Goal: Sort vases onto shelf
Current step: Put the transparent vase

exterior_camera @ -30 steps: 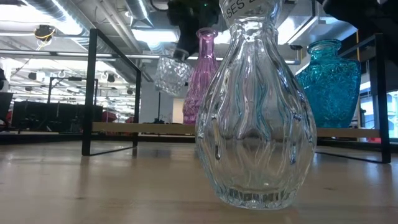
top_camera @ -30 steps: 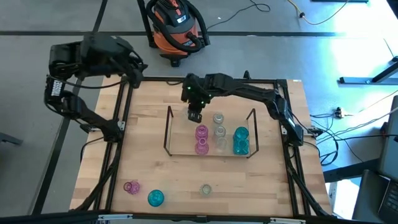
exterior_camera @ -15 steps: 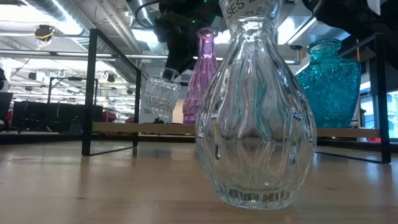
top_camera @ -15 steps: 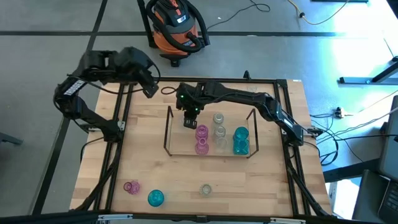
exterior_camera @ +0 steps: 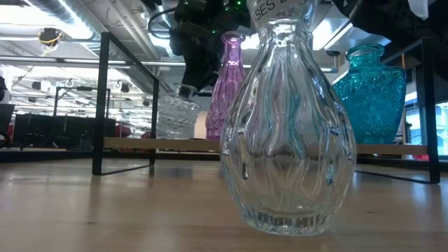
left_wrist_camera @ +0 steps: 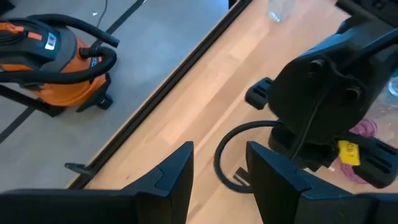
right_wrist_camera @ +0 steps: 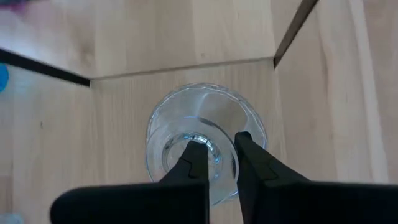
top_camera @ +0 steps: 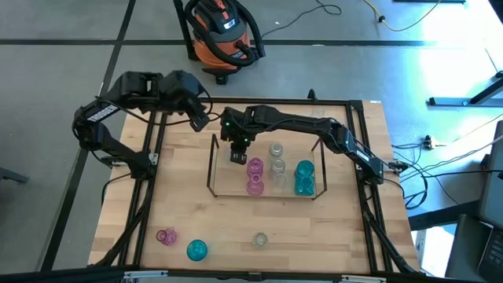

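Currently: right gripper (right_wrist_camera: pixel 214 152) is pinching the clear vase (right_wrist_camera: pixel 205 140) by its rim, upright, hanging at shelf's (top_camera: pixel 212 169) ten o'clock corner.

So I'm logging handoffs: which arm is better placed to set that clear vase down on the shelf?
Right. Its hand already grips the clear vase by the rim over the shelf; the left hand hovers off behind, holding nothing.

Wooden table (top_camera: pixel 181 204) carries the shelf (top_camera: pixel 212 169) and 3 loose vases (top_camera: pixel 196 250).
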You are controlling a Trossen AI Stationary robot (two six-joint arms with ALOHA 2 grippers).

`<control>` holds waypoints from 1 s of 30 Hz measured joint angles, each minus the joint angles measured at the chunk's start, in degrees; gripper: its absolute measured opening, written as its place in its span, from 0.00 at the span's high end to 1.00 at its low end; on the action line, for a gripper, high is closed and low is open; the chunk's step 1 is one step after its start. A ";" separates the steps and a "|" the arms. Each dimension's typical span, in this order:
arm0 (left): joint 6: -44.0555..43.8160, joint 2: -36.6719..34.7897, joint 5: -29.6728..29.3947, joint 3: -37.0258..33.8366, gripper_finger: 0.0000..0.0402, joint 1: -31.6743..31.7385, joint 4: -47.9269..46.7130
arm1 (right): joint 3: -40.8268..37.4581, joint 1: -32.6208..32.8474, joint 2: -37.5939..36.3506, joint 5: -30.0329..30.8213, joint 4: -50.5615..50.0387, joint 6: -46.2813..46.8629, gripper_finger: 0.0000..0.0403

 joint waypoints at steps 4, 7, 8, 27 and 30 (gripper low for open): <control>0.00 -0.17 -0.06 0.00 0.65 0.01 0.06 | 0.00 0.00 0.05 2.92 0.87 0.27 0.86; 0.00 -0.17 -0.10 0.00 0.65 0.05 0.06 | 0.00 -0.36 0.05 3.43 0.54 0.36 0.77; 0.00 -0.17 -0.10 0.00 0.65 0.05 0.04 | 0.00 -0.40 0.05 3.47 0.37 0.38 0.74; 0.00 -0.17 -0.06 0.00 0.65 0.03 0.04 | 0.04 -1.18 -0.15 4.89 1.67 3.48 0.70; 0.00 -0.17 -0.04 0.00 0.65 0.05 0.04 | 0.04 -1.60 -0.48 4.72 1.59 3.83 0.70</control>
